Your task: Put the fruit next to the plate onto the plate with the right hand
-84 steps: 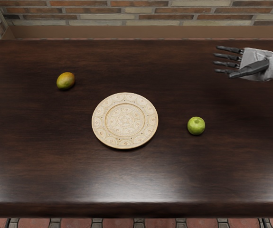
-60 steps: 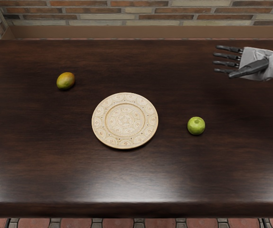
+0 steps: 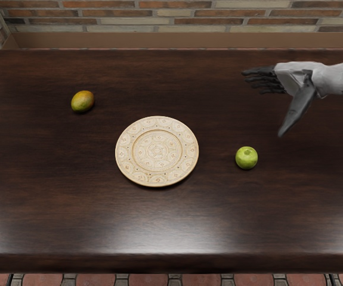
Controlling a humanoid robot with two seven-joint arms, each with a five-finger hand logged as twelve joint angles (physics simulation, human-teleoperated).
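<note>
While its fingers [image 3: 259, 78] stretch out straight and slightly spread, holding nothing, the right hand [image 3: 291, 78] hovers over the far right of the table [image 3: 52, 196]; the green fruit [image 3: 246, 158] lies nearer, right of the plate [image 3: 157, 151] and apart from it, a mango [image 3: 82, 101] far left

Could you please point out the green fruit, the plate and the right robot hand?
green fruit [image 3: 246, 158]: head view, middle of the fruit.
plate [image 3: 189, 152]: head view, right part of its rim.
right robot hand [image 3: 290, 80]: head view, middle of the palm.
</note>
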